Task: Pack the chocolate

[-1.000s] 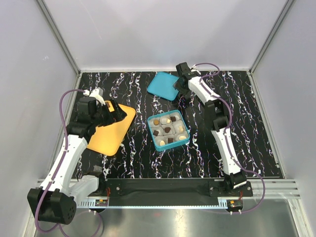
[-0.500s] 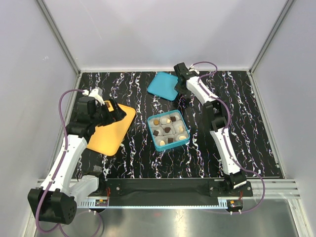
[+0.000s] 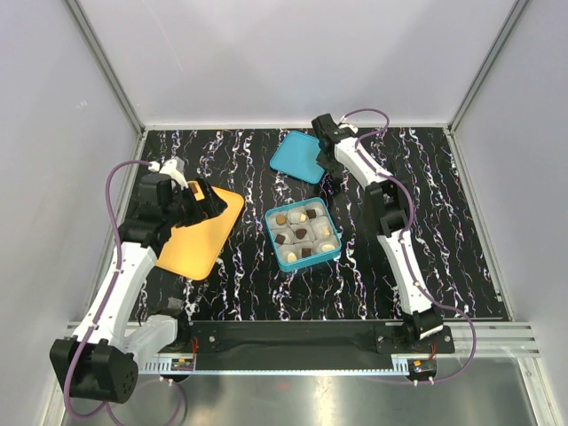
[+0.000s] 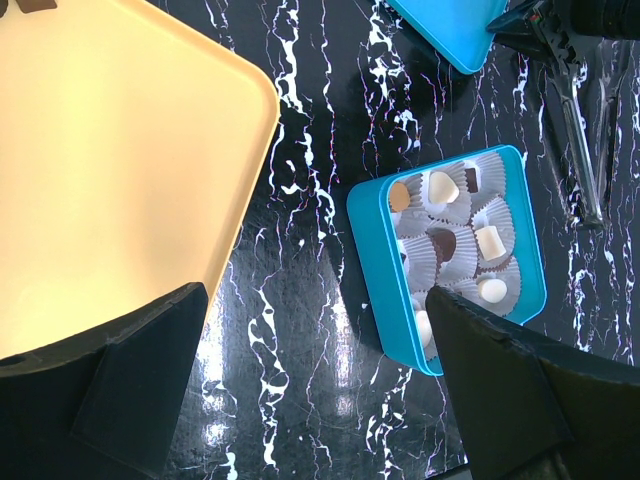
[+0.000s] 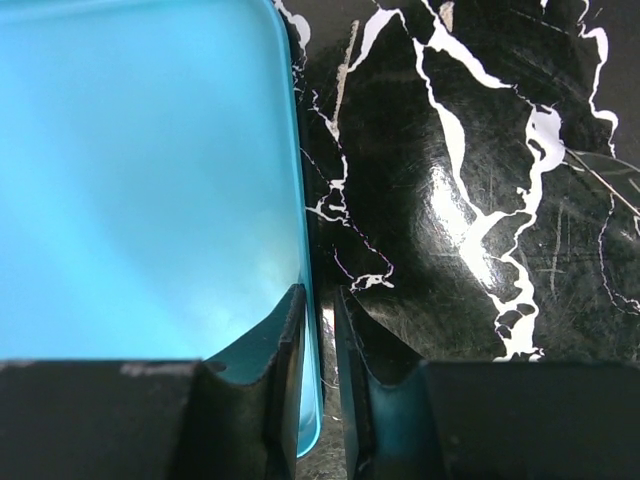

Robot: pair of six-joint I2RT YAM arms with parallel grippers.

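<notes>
The chocolate [image 3: 301, 233] lies as several dark brown and cream pieces in white paper cups inside an open teal box [image 3: 270, 232] at the table's middle. The left wrist view shows the chocolate [image 4: 441, 240] and the box [image 4: 375, 260] too. The box's teal lid [image 3: 295, 157] lies behind it. My right gripper [image 3: 319, 160] is closing on the lid's right rim, and the right wrist view shows the rim [image 5: 140, 180] between the gripper's [image 5: 318, 320] fingers. My left gripper [image 3: 202, 202] is open and empty over the orange tray's right edge, left of the box [image 4: 315, 310].
An orange tray [image 3: 200, 235] lies at the left of the black marbled table and fills the upper left of the left wrist view [image 4: 110, 170]. Grey walls with metal frame rails enclose the table on three sides.
My right gripper has shifted the lid a little to the right and toward the box. The left arm has not moved.
</notes>
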